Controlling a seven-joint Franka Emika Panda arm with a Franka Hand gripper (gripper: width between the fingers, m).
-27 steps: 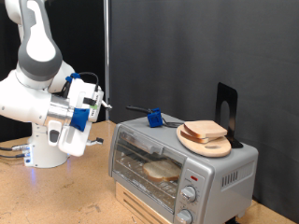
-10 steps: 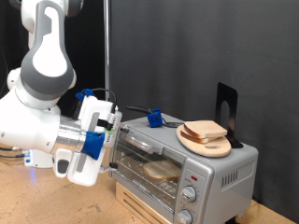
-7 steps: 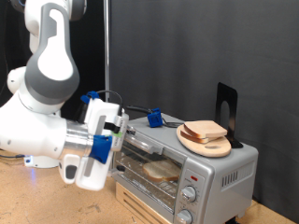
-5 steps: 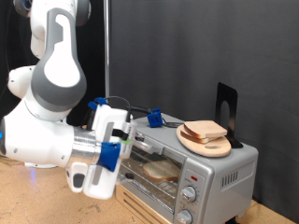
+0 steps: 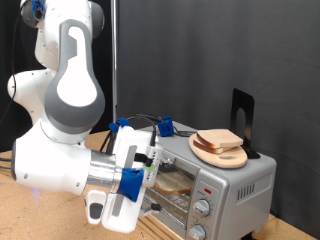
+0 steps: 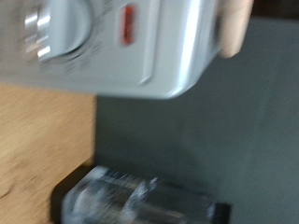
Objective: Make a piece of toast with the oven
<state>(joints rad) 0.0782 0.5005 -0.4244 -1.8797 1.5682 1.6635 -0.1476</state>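
Exterior view, gripper (image 5: 152,172) now nearer oven (image 5: 205,180)

Boxy silver-grey toaster oven (image 5: 228,180) with two round knobs and a red mark, glass door shut, pale tan-crusted bread slice (image 5: 176,180) lying flat inside on the wire rack.

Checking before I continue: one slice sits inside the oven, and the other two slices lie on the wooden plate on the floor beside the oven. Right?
Not quite. The exterior view shows the wooden plate, with its two slices, resting on top of the oven, not on the floor. The other slice does sit inside the oven, behind the glass door. The tool is at the oven's front.
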